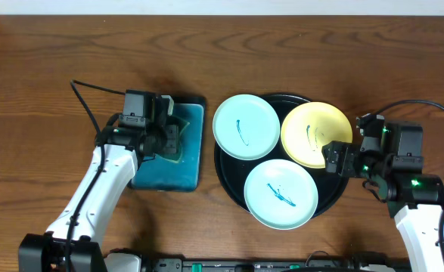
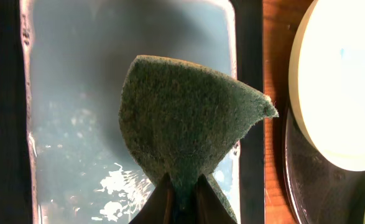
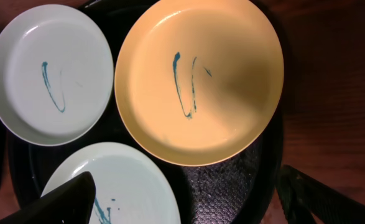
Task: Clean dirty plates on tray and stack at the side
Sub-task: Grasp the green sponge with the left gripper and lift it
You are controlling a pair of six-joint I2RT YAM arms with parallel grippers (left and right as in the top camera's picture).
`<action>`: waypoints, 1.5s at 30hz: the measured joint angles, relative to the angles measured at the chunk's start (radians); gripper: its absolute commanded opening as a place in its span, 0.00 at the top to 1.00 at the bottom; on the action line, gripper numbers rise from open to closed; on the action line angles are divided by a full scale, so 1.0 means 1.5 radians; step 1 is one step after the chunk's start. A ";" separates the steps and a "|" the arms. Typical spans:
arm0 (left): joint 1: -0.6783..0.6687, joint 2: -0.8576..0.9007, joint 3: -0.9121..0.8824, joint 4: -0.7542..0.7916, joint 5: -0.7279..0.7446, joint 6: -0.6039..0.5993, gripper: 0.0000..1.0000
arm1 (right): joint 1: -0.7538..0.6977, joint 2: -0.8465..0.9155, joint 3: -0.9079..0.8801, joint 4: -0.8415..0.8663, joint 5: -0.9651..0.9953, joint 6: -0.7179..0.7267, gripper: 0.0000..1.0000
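Three dirty plates lie on the round black tray (image 1: 229,177): a mint-white one (image 1: 245,126) at the left, a pale yellow one (image 1: 312,132) at the right, a mint-white one (image 1: 280,193) at the front. All carry teal scribbles. They also show in the right wrist view: mint (image 3: 50,73), yellow (image 3: 199,79), front mint (image 3: 129,180). My right gripper (image 1: 335,159) is open over the tray's right rim (image 3: 266,180), beside the yellow plate. My left gripper (image 1: 173,138) is shut on a green sponge (image 2: 188,118) above the teal tray (image 2: 76,93).
The rectangular teal tray (image 1: 193,159) lies left of the black tray on the wooden table (image 1: 48,98). Water drops glisten on its surface (image 2: 117,183). Cables run beside both arms.
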 measured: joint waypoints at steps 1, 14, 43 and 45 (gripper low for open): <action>0.001 0.000 0.000 0.006 0.000 0.002 0.93 | 0.000 0.000 0.000 0.001 0.000 0.000 0.09; 0.132 -0.011 0.000 0.105 0.225 0.050 0.93 | 0.000 0.000 0.000 0.001 0.000 0.000 0.11; 0.228 -0.011 0.000 0.108 0.508 0.133 0.93 | 0.000 0.000 0.000 0.012 0.000 0.000 0.13; 0.228 -0.011 0.000 0.108 0.508 0.133 0.93 | 0.000 0.000 0.000 0.013 0.000 0.000 0.14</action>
